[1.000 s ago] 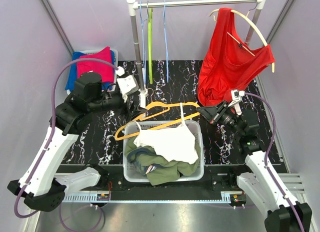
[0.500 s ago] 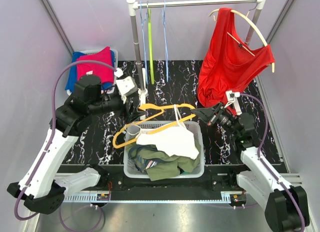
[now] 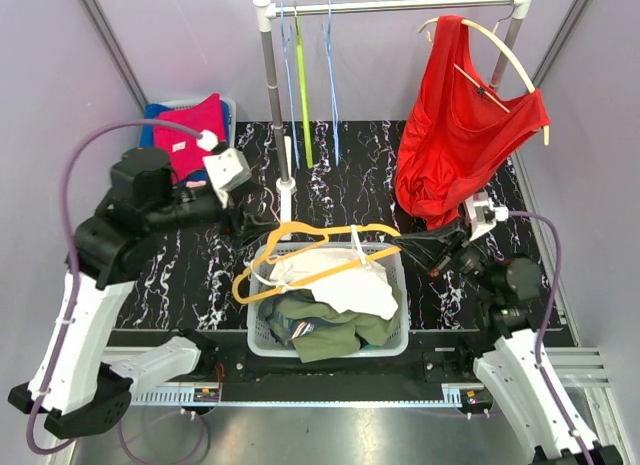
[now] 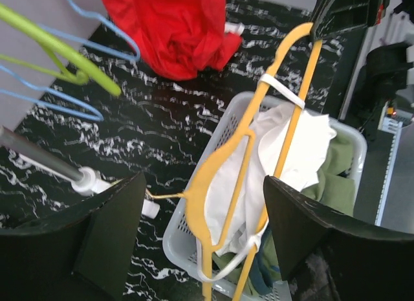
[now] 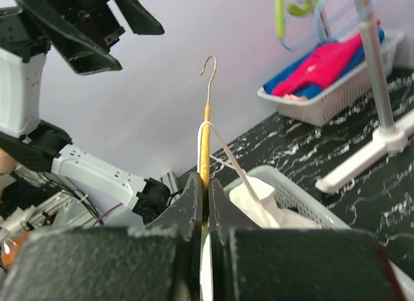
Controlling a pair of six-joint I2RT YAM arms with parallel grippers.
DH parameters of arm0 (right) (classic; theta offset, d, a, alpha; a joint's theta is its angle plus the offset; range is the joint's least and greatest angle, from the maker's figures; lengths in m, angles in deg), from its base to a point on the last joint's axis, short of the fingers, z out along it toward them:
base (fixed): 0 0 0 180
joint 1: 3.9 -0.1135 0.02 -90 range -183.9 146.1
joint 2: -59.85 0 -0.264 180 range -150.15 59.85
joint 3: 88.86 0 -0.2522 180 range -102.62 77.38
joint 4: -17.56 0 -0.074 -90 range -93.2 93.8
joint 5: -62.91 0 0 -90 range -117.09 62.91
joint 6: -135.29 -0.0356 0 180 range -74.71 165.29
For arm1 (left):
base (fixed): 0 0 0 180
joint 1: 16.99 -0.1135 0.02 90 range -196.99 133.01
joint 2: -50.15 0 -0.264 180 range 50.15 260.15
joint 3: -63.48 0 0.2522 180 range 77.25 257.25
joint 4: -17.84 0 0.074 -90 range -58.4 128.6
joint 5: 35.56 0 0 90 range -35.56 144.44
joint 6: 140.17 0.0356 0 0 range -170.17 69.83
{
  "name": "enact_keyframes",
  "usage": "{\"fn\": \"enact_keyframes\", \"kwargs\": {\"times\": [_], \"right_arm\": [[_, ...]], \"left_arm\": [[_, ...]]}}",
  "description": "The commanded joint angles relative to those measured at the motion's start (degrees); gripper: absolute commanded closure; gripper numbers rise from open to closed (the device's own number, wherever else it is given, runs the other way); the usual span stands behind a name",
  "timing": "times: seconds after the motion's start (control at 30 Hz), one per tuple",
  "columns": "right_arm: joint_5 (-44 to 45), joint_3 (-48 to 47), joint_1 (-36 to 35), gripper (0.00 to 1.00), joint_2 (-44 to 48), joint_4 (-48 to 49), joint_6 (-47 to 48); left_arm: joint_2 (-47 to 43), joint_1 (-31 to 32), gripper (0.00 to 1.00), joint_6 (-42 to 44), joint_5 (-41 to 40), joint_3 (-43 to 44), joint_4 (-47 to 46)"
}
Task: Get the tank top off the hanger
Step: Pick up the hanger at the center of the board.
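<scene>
A white tank top (image 3: 352, 285) hangs by its straps from an orange hanger (image 3: 310, 253) and sags into a grey basket (image 3: 402, 320) of clothes. My right gripper (image 3: 405, 242) is shut on the hanger's right end and holds it level over the basket. In the right wrist view the gripper (image 5: 207, 184) pinches the hanger (image 5: 206, 129), with a white strap (image 5: 228, 153) looped over it. My left gripper (image 3: 245, 217) is open at the hanger's left end. In the left wrist view the gripper (image 4: 204, 179) straddles the hanger (image 4: 223, 165) and the tank top (image 4: 304, 139) without touching.
A red top (image 3: 460, 125) hangs on a wooden hanger from the rail (image 3: 400, 5) at the back right. Empty blue and green hangers (image 3: 300, 75) hang beside the rack pole (image 3: 272, 105). A basket of pink and blue clothes (image 3: 185, 130) stands at the back left.
My right gripper has raised the hanger a little. My left arm has pulled back to the left. The tank top lies about as deep in the basket as before.
</scene>
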Motion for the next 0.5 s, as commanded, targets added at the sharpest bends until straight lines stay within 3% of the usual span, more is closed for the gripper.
{"fn": "enact_keyframes", "kwargs": {"times": [0.0,0.13,0.3,0.47], "right_arm": [[-4.27,-7.37,-0.28,1.00,4.02,-8.41,5.78],[-3.57,-11.67,-0.28,1.00,4.99,-11.86,7.89],[-1.47,-13.71,-0.28,1.00,3.86,-8.72,7.54],[0.82,-14.93,-0.28,1.00,3.15,-2.11,4.55]], "left_arm": [[-1.83,-1.09,0.23,-0.54,8.47,8.45,5.03],[-2.01,-1.10,0.23,0.86,12.69,13.71,9.86],[0.45,-1.10,0.20,5.08,17.62,19.19,21.38],[-6.57,-1.18,0.20,7.72,7.79,6.29,17.18]]}}
